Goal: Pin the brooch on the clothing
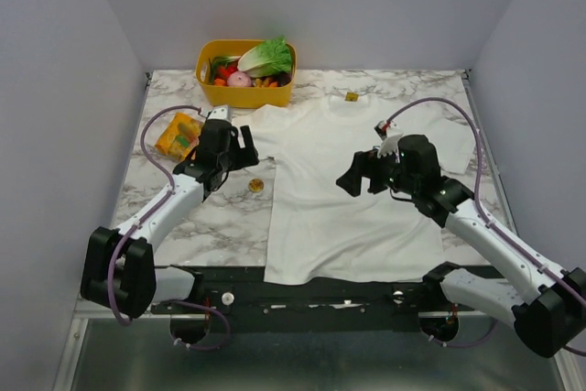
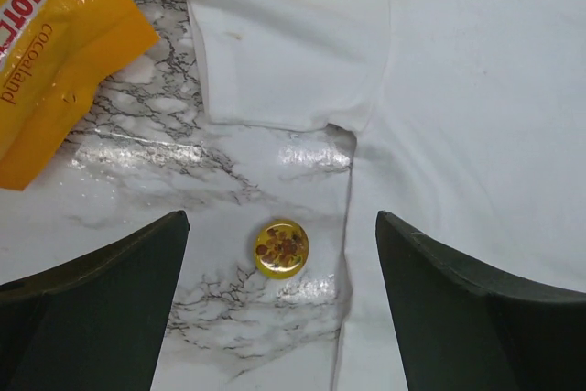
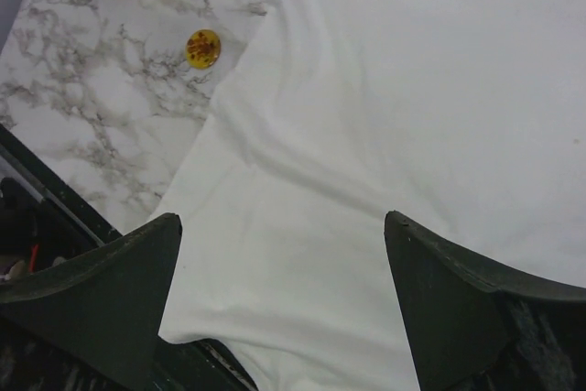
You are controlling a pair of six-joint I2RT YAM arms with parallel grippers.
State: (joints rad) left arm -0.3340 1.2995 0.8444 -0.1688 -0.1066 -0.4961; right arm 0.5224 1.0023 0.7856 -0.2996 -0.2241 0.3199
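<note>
Your right gripper (image 1: 359, 174) hangs over the clothing (image 3: 394, 89), jaws spread, holding nothing; your left gripper (image 1: 240, 149) is likewise spread and empty, poised above the brooch (image 2: 281, 248); the brooch lies on the marble table (image 2: 137, 180), just beside the shirt's side edge and below the sleeve, not on the fabric; judged step: pick-up, not yet made; next, descend squarely and pinch the disc by its rim; an orange packet (image 2: 55, 61) lies beyond.
</note>
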